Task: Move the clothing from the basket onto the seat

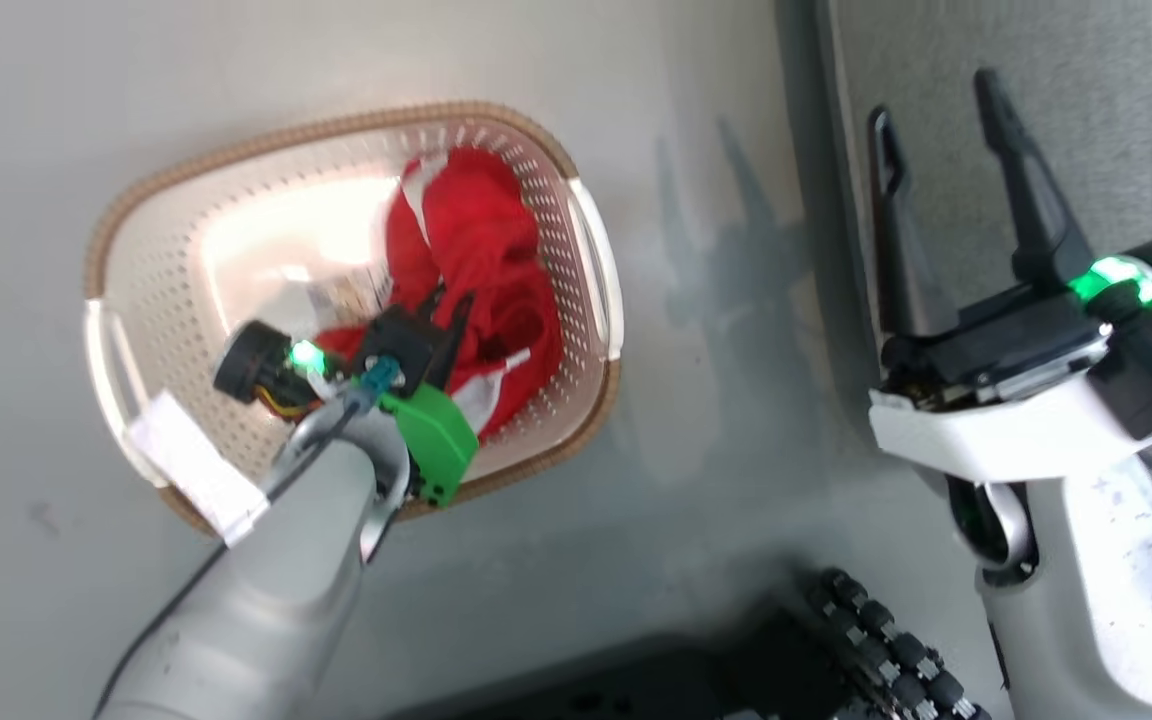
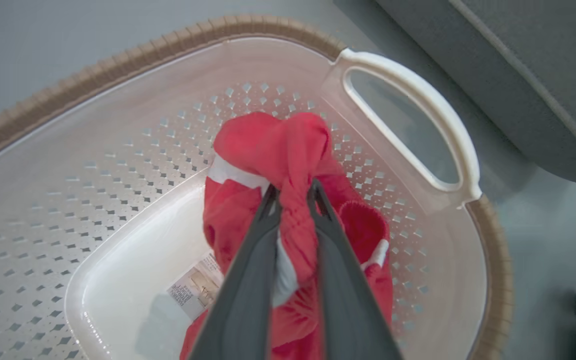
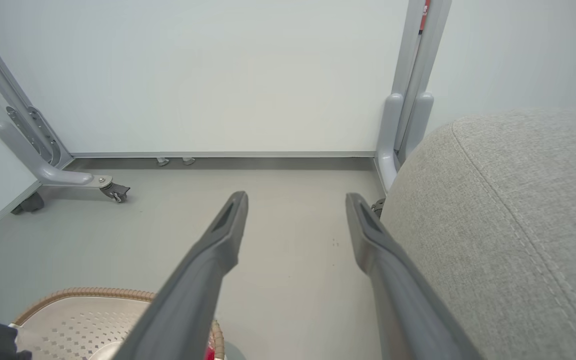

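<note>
The red clothing (image 1: 481, 260) with white trim lies bunched in the right half of the cream basket (image 1: 236, 215), which stands on the floor. My left gripper (image 1: 446, 305) reaches down into the basket. In the left wrist view its fingers (image 2: 253, 260) are shut on a fold of the red clothing (image 2: 293, 200), near the basket's wall (image 2: 118, 150) and white handle (image 2: 418, 105). My right gripper (image 1: 941, 100) hangs open and holds nothing, over the edge of the grey seat (image 1: 1086, 110). In the right wrist view the seat (image 3: 513, 240) sits just right of the open right gripper (image 3: 295, 202).
A paper label (image 2: 195, 292) lies on the basket's bottom. A white tag (image 1: 196, 465) hangs from my left arm. My dark wheeled base (image 1: 786, 660) shows at the bottom. Wheeled grey panel frames (image 3: 43, 160) and a white wall stand beyond the grey floor.
</note>
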